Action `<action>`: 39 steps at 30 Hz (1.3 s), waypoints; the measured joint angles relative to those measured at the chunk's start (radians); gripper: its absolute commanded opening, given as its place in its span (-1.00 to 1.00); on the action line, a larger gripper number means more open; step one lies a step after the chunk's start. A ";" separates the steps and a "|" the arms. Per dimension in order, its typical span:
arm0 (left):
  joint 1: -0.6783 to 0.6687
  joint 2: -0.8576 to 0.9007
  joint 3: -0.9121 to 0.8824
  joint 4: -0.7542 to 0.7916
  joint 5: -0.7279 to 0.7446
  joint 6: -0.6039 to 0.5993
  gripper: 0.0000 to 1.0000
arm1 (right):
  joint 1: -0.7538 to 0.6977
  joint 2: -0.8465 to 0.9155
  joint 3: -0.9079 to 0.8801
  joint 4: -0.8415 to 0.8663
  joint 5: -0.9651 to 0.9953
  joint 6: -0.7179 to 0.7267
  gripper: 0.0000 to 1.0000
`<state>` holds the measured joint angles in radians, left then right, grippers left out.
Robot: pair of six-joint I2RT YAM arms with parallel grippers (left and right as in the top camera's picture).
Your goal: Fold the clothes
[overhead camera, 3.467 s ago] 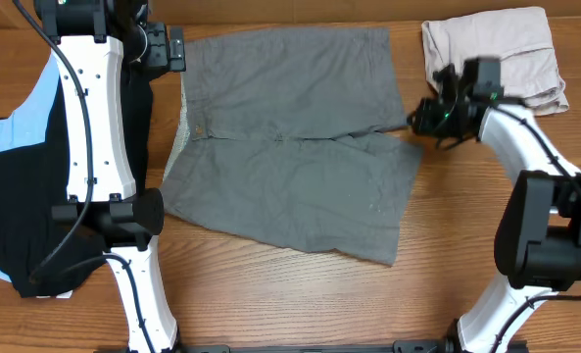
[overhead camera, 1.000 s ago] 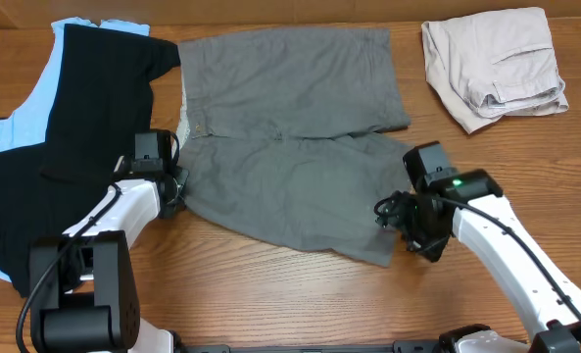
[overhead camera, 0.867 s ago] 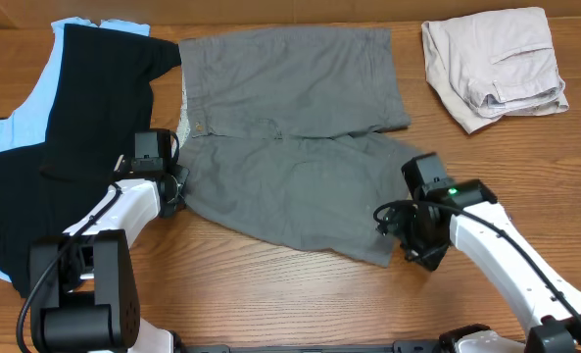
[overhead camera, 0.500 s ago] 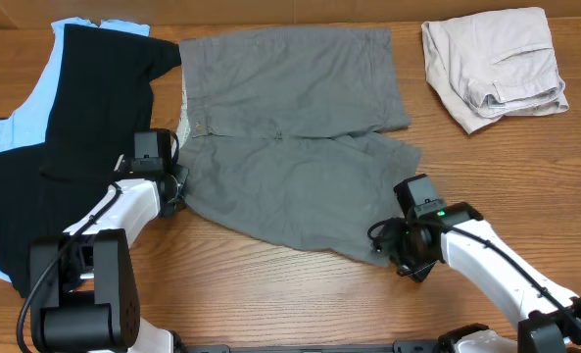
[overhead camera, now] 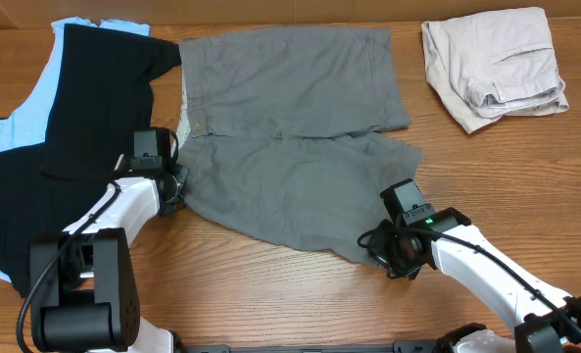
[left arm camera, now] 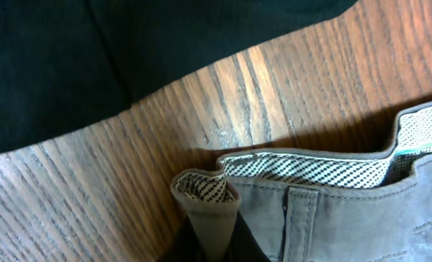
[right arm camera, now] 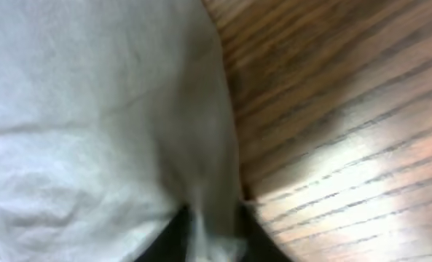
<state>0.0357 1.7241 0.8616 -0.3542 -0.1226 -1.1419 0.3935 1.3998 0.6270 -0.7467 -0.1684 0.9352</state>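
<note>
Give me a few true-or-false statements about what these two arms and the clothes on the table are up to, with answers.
1. The grey shorts lie spread out, not yet folded. True.
2. The left pincer grips the black T-shirt. False: it pinches a waistband corner of the grey shorts.
3. The right pincer pinches a leg-hem corner of the grey shorts. True.
4. The beige shorts lie on top of the grey shorts. False: they sit apart, bunched near a corner of the table.
</note>
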 measured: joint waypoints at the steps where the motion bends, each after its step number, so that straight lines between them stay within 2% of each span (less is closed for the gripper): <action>1: 0.000 0.000 0.002 -0.006 0.001 0.005 -0.92 | 0.000 0.000 0.000 -0.005 0.000 0.002 -0.92; 5: 0.000 0.000 0.009 -0.029 0.011 0.053 -0.92 | -0.010 0.000 0.000 -0.006 0.011 0.003 -0.92; 10: 0.000 -0.002 0.031 -0.106 0.044 0.156 -0.92 | -0.116 -0.001 0.052 -0.067 0.013 -0.067 -0.92; 18: -0.003 -0.052 0.134 -0.565 0.087 0.317 -0.92 | -0.317 -0.017 0.397 -0.264 0.005 -0.248 -0.92; 24: -0.012 -0.218 0.337 -0.739 0.099 0.433 -0.92 | -0.379 -0.020 0.643 -0.385 -0.057 -0.361 -0.92; 32: -0.016 -0.396 0.468 -0.941 0.109 0.474 -0.92 | -0.412 -0.034 0.873 -0.595 -0.095 -0.477 -0.92; 39: -0.016 -0.494 0.470 -1.072 0.145 0.491 -0.92 | -0.425 -0.110 0.939 -0.705 -0.093 -0.540 -0.92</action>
<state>0.0200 1.2301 1.3312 -1.4258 0.0223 -0.6510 -0.0311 1.2896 1.5658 -1.4521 -0.2619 0.3950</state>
